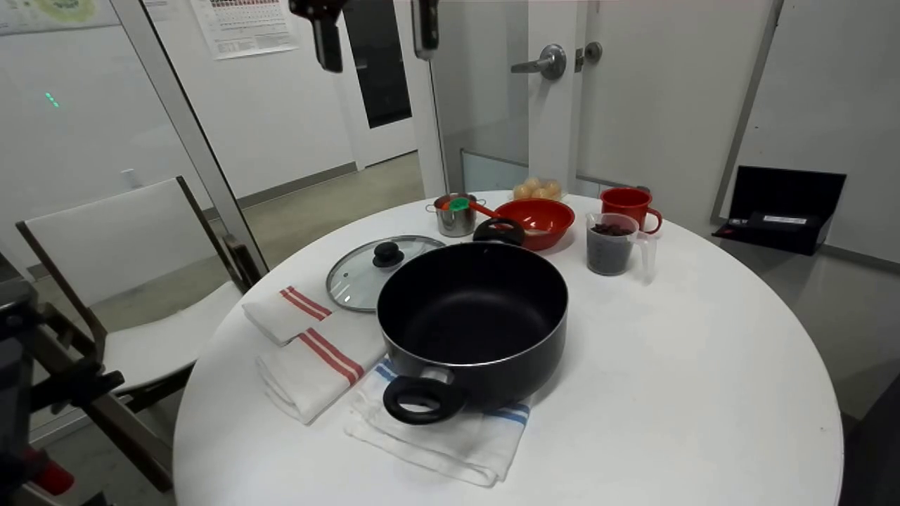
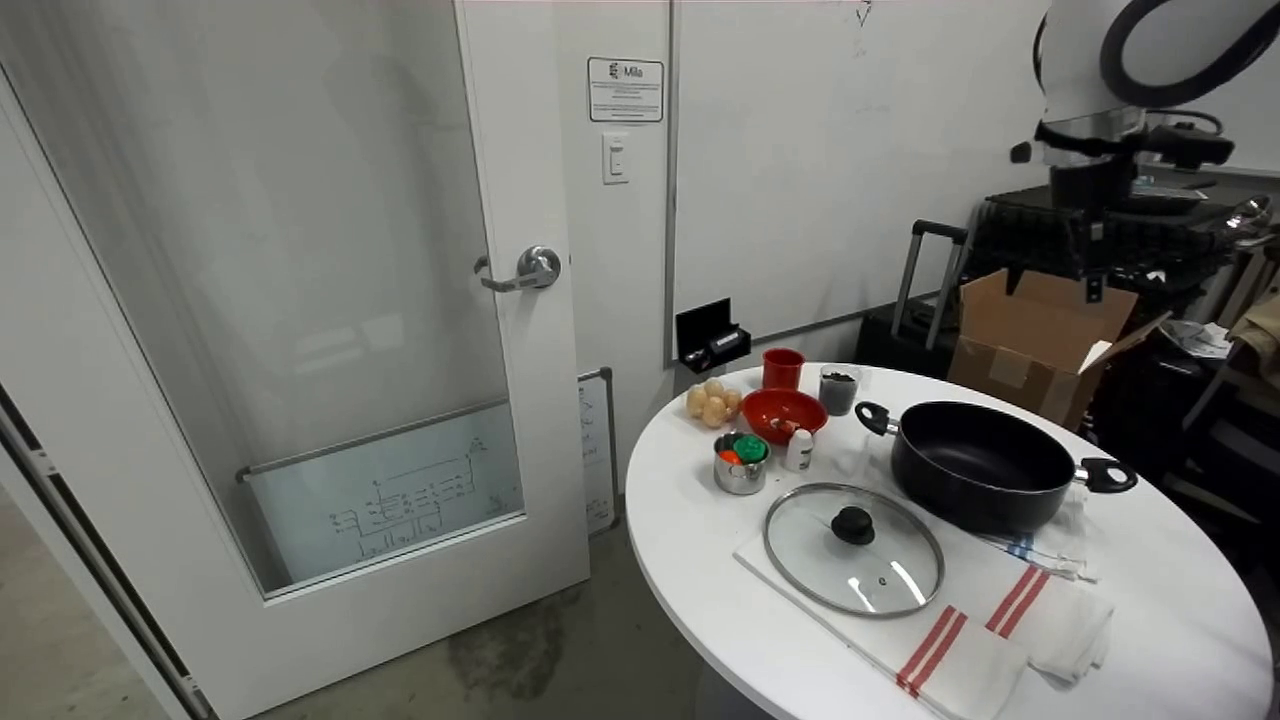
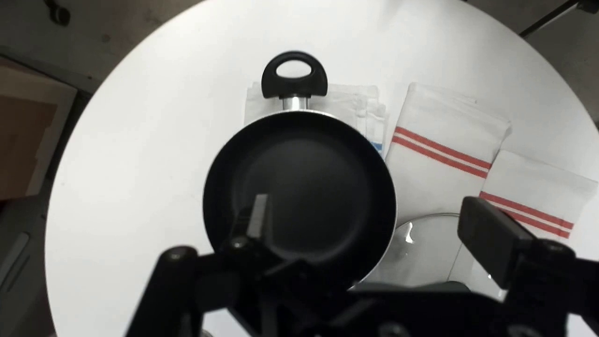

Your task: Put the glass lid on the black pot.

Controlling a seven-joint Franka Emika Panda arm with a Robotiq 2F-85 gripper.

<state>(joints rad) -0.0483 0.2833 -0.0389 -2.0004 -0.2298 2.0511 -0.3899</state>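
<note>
The black pot (image 1: 517, 369) stands upright and uncovered on the white table in both exterior views (image 2: 945, 490); its inside is bare. In the wrist view the pot (image 3: 304, 168) lies below my left finger. The glass lid (image 1: 355, 277) lies flat beside the pot, knob up, partly on the striped towels in an exterior view (image 2: 800, 555). In the wrist view part of the lid (image 3: 421, 248) shows between my fingers; the rest is hidden by the gripper. My gripper (image 1: 377, 55) is open and empty, high above the table; it also shows in the wrist view (image 3: 367, 213).
White towels with red stripes (image 1: 309, 365) lie beside the lid, and a blue-striped towel (image 1: 450, 450) lies under the pot. A red bowl (image 2: 770, 405), steel cup (image 2: 740, 480), red mug (image 2: 783, 368), measuring cup (image 2: 838, 393) and eggs (image 2: 713, 405) stand close by.
</note>
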